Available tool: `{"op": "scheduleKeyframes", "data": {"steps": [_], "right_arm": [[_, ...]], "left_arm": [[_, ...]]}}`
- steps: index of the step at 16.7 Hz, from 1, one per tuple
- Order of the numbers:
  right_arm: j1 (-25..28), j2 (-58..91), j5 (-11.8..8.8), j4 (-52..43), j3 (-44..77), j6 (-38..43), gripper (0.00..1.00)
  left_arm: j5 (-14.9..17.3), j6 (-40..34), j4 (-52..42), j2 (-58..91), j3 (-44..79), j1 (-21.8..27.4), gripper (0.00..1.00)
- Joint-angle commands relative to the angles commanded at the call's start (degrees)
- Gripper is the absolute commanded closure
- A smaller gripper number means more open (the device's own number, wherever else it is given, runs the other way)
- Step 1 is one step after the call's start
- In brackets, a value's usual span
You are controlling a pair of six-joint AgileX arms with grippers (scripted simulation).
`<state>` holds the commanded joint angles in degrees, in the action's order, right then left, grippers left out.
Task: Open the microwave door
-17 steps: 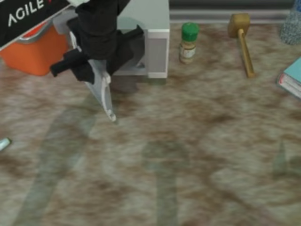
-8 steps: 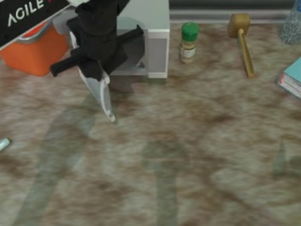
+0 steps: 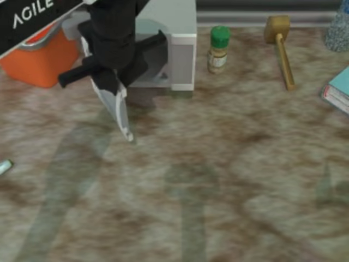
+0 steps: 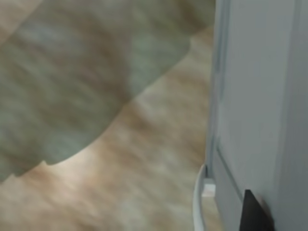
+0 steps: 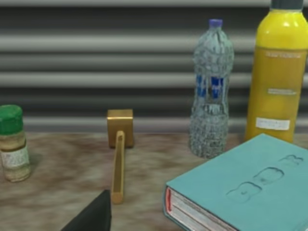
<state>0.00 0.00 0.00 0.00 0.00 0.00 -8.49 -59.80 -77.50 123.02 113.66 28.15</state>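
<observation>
Only right wrist view shows yellow bottle (image 5: 275,72).

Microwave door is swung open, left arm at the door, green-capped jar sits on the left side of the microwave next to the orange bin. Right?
Not quite. The green-capped jar stands on the right side of the microwave, away from the orange bin, as the top view shows. The rest holds: the microwave door is swung open, with the left arm over it.
</observation>
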Motion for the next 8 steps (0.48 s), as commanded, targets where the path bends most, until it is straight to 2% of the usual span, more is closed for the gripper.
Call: {"op": "scheduleKeyframes", "data": {"steps": [8], "right_arm": [[0.0, 0.0, 0.0, 0.0, 0.0, 0.0, 0.0]], "left_arm": [[6.0, 2.1, -8.5, 3.7, 10.5, -2.1, 1.0]]}}
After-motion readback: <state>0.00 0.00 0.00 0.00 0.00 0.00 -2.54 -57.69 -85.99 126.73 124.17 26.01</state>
